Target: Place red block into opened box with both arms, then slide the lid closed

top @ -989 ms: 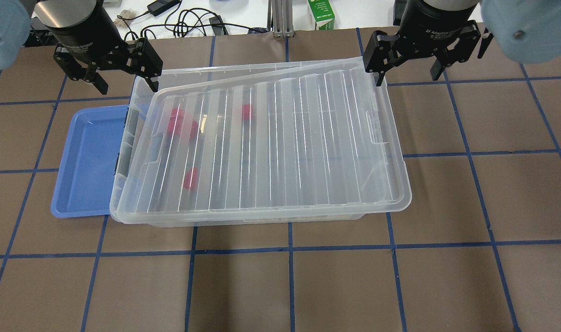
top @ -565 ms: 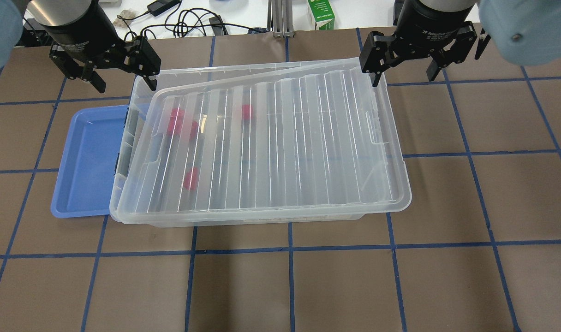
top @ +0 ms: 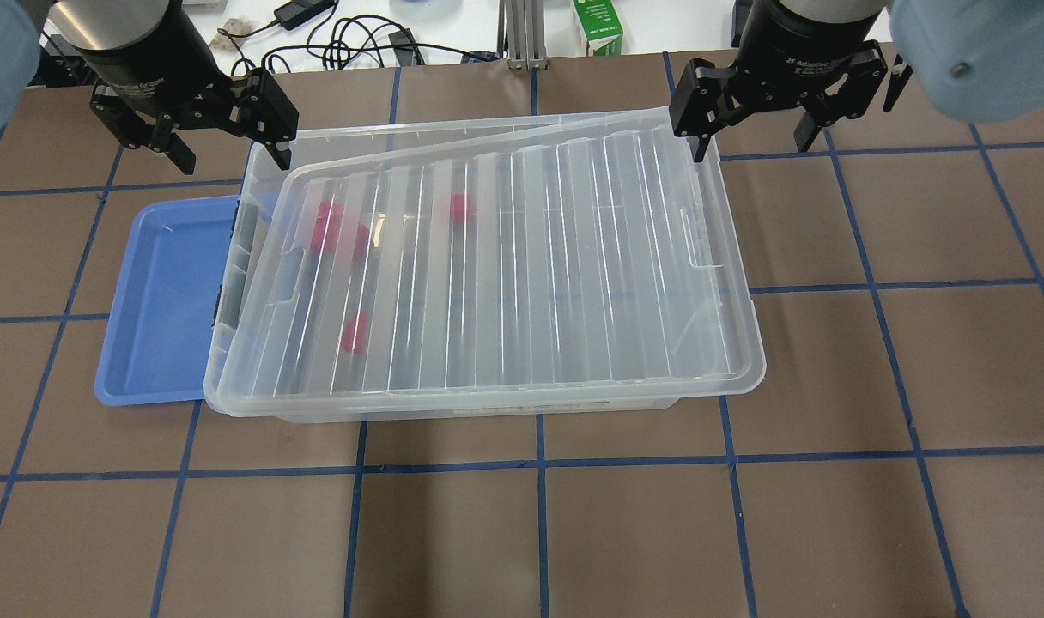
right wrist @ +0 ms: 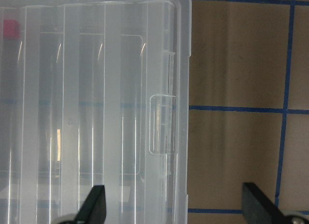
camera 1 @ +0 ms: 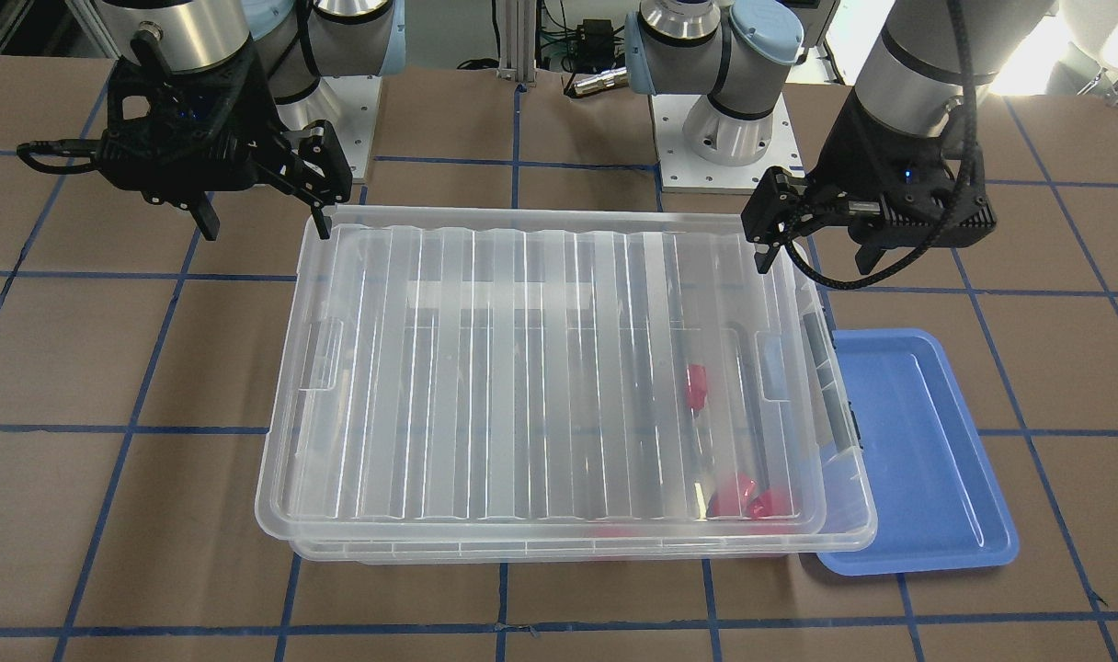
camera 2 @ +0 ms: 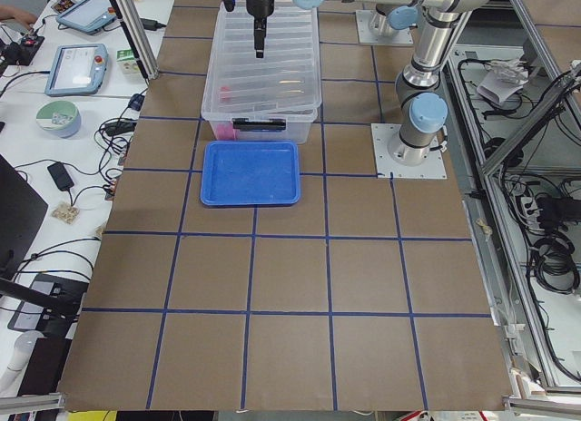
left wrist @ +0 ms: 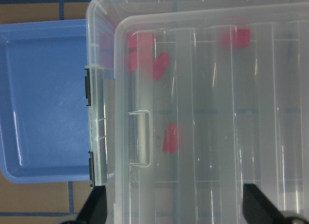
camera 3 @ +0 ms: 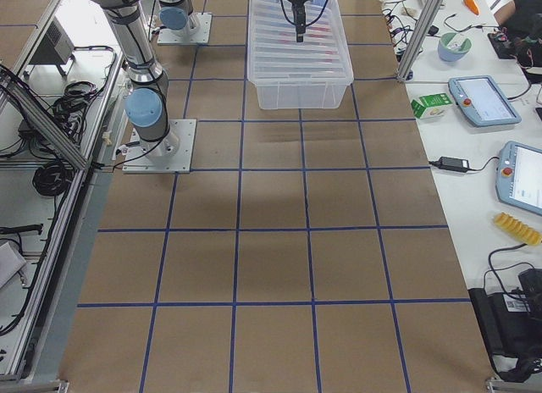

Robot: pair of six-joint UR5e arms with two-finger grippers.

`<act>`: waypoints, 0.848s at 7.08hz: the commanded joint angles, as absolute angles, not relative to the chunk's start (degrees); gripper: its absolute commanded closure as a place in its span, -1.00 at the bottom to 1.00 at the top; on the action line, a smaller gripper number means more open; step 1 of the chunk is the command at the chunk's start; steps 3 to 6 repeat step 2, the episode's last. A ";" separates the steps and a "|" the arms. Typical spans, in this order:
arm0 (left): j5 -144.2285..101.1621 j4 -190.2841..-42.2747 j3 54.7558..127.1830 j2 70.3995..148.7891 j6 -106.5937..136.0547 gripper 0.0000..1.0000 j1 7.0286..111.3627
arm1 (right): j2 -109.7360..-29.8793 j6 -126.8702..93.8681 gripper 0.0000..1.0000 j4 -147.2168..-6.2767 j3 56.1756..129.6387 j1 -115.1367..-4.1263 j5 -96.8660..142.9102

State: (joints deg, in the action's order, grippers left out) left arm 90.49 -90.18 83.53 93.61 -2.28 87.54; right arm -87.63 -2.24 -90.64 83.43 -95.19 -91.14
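Note:
The clear box [top: 359,133] holds several red blocks [top: 355,332] [camera 1: 697,386] [left wrist: 170,139], seen through the ribbed clear lid [top: 522,257] [camera 1: 522,368] [right wrist: 96,89]. The lid lies askew on the box, leaving a strip uncovered along the box's left end and back edge. My left gripper [top: 230,159] [camera 1: 816,257] [left wrist: 176,212] hovers open over the back left corner, holding nothing. My right gripper [top: 754,142] [camera 1: 265,221] [right wrist: 175,207] hangs open above the lid's back right corner, also holding nothing.
A blue tray [top: 161,300] [camera 1: 918,460] [left wrist: 43,98] lies flat against the box's left end, by the grey latch [left wrist: 87,89]. Cables and a green carton [top: 597,26] sit beyond the table's far edge.
Both grippers have held their place and stay open. Lid, box and blocks have not moved.

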 commanded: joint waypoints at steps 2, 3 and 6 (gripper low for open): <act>90.53 -90.18 83.58 93.52 -2.29 -1.00 87.54 | -87.63 -2.28 -1.00 -90.62 83.50 -95.10 -91.14; 90.53 -90.18 83.58 93.52 -2.29 -1.00 87.54 | -87.63 -2.28 -1.00 -90.62 83.50 -95.10 -91.14; 90.53 -90.18 83.58 93.52 -2.29 -1.00 87.54 | -87.63 -2.28 -1.00 -90.62 83.50 -95.10 -91.14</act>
